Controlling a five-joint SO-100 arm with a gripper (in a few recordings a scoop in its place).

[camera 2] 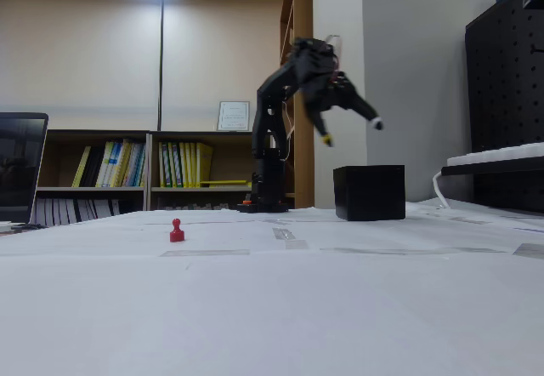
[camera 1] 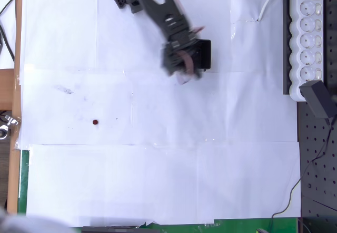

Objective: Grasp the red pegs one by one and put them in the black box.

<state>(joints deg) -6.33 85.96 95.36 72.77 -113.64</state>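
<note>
Red peg (camera 2: 177,230) stands alone on the paper.
From the spread, empty gripper (camera 2: 350,131) above the black box (camera 2: 369,192), it lies toward eight o'clock overhead.

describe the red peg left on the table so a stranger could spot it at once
Start at the white paper sheets covering the table. In the overhead view the red peg stands alone on the left half, far from the black box. It is the only small red dot there.

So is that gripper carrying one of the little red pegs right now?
It seems not. In the fixed view the gripper hangs open above the black box with nothing between its fingers; one red peg stands on the table.
</note>
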